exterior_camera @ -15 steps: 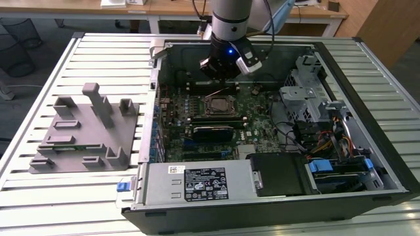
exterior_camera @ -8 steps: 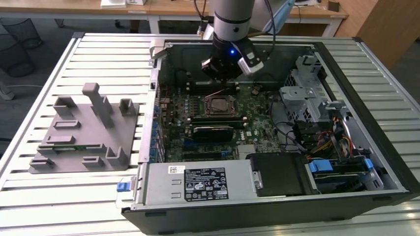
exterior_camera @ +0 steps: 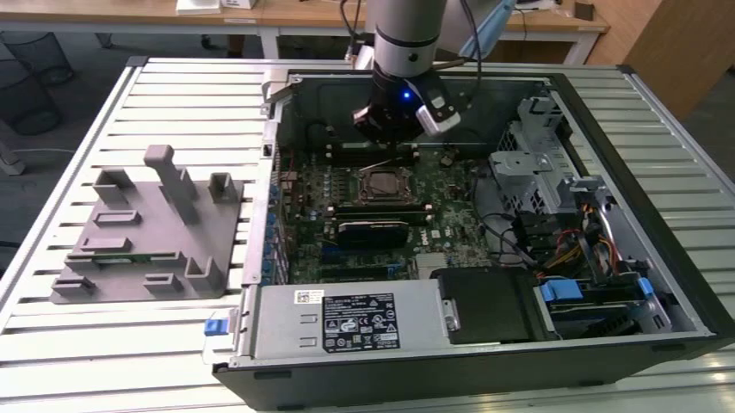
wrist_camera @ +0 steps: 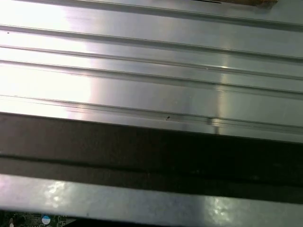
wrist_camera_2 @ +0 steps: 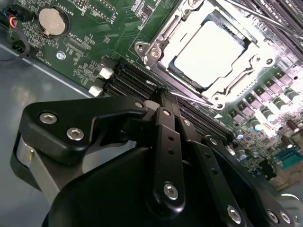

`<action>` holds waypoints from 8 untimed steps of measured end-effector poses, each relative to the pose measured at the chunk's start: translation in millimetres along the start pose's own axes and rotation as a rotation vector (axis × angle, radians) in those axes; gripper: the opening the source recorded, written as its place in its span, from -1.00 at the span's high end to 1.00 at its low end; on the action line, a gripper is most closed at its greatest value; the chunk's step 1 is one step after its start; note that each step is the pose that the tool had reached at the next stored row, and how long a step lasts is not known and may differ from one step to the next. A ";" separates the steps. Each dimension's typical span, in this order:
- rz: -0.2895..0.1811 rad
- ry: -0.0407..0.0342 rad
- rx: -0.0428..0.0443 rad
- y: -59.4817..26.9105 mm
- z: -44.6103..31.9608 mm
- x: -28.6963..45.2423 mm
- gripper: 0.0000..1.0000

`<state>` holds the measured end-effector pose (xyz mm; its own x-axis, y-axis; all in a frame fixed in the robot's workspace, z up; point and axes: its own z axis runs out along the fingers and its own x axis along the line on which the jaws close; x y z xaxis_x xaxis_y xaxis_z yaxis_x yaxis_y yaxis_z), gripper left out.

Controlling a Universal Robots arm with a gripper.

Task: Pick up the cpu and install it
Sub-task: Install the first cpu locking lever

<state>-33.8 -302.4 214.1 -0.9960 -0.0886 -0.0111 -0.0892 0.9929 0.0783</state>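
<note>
The cpu (wrist_camera_2: 212, 46) shows a pale silver-white top inside a shiny metal socket frame (wrist_camera_2: 152, 53), with the green motherboard (wrist_camera_2: 90, 26) around it. A silver coin cell (wrist_camera_2: 50, 21) sits at ten o'clock from the chip in the second wrist view. The gripper (wrist_camera_2: 163, 97) is matte black with silver screw heads. In the exterior view, the fixture (exterior_camera: 144, 232) is plain grey, the counter (exterior_camera: 115, 335) ribbed silver, and the computer case (exterior_camera: 643, 172) black-rimmed.
</note>
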 end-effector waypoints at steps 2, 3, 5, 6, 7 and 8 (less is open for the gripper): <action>0.000 0.0001 0.0007 -0.2 1.8 -0.6 0.79; 0.000 0.0000 0.0010 -0.3 2.5 -1.0 0.79; 0.000 0.0001 0.0019 -0.6 3.7 -1.9 0.79; 0.000 0.0003 0.0024 -0.8 4.2 -2.2 0.79; 0.000 0.0003 0.0030 -0.9 4.8 -2.5 0.79; 0.000 0.0003 0.0040 -1.1 5.6 -2.8 0.79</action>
<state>-30.9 -302.8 208.5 -0.9960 -0.0886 -0.0108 -0.0891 0.9932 0.0743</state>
